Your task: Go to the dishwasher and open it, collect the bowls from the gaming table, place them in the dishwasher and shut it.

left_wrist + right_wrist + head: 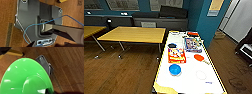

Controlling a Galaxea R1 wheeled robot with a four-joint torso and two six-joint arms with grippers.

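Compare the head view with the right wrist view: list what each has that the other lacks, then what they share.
Head view alone: the white-topped gaming table carrying a blue bowl, colourful flat boxes, an orange paddle, plus yellow-topped tables and a teal wall.
Right wrist view alone: a light green bowl seen large and close, with a dark robot plate behind it.
Shared: the wooden floor.

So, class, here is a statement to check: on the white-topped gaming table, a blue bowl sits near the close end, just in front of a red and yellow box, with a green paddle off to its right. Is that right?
Not quite. The paddle is orange-red, not green; the head view shows it. The rest holds: the blue bowl sits near the close end of the gaming table, just in front of the red and yellow box.
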